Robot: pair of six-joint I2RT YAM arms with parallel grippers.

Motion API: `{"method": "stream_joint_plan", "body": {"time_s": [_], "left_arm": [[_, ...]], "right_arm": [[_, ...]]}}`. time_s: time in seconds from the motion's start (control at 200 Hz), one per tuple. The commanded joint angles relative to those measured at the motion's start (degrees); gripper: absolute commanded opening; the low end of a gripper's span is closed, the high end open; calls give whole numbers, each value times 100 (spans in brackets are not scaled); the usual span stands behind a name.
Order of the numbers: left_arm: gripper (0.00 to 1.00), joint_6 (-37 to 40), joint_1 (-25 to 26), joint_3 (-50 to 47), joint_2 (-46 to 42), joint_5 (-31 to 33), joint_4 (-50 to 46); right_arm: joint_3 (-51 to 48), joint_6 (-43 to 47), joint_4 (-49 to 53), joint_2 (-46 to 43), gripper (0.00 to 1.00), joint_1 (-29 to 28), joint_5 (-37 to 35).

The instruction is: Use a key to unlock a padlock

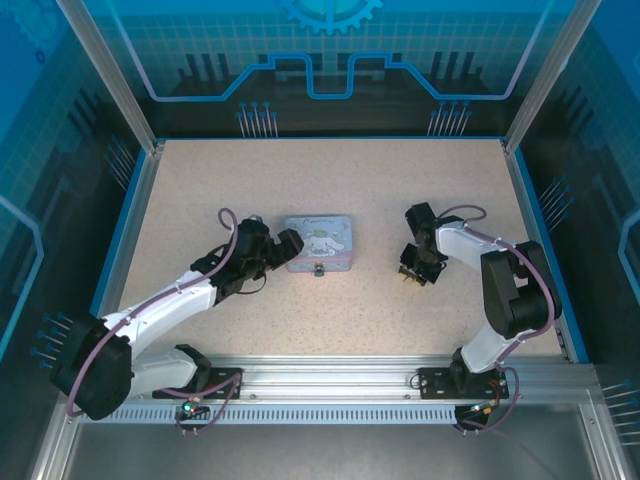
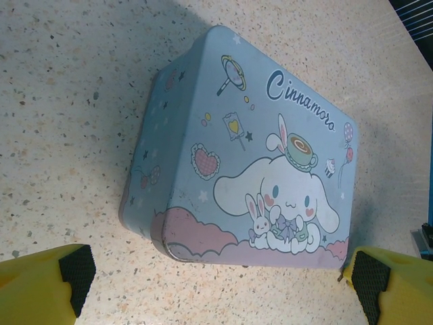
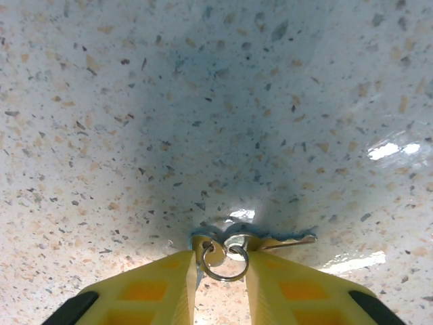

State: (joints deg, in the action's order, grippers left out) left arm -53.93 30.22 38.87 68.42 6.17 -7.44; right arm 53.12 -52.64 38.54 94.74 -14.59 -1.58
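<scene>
The padlock (image 1: 319,270) is a tiny dark lump hanging at the near edge of the pale blue cartoon tin (image 1: 320,243). My left gripper (image 1: 288,258) is wide open just left of the tin. In the left wrist view its yellow fingers (image 2: 47,288) stand either side of the tin's (image 2: 250,156) near end without touching it. My right gripper (image 1: 412,277) points down at the table to the right. There its fingertips have closed in on the key (image 3: 215,252), which lies on the table with a steel ring (image 3: 226,265) and a second key (image 3: 287,242).
The speckled tabletop (image 1: 330,180) is walled by blue panels and aluminium posts at the back and sides. A metal rail (image 1: 330,375) with both arm bases runs along the near edge. Open table lies between the tin and the right gripper.
</scene>
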Motion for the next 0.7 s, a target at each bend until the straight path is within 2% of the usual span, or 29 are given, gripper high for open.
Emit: {"method": "stream_joint_plan", "body": {"time_s": [0.0,0.19,0.235,0.37,0.47,0.695], "left_arm": [[99,31,44,181,33,-13,-89],[99,61,54,239,50,-19,-126],[99,67,61,238,56,-7,-130],[99,65,61,276,79,2,-128],[99,78,76,302,101,-9,-155],[99,117,103,347,92,27,-231]], "right_arm": [[-48,-61,127,62,21,26,-111],[-82,23,93,-23,17,28,-78],[-100,43,83,-72,11,34,-72],[-109,74,69,-159,10,61,-28],[-109,105,62,-201,0,77,-9],[-179,172,-66,-392,0,93,95]]}}
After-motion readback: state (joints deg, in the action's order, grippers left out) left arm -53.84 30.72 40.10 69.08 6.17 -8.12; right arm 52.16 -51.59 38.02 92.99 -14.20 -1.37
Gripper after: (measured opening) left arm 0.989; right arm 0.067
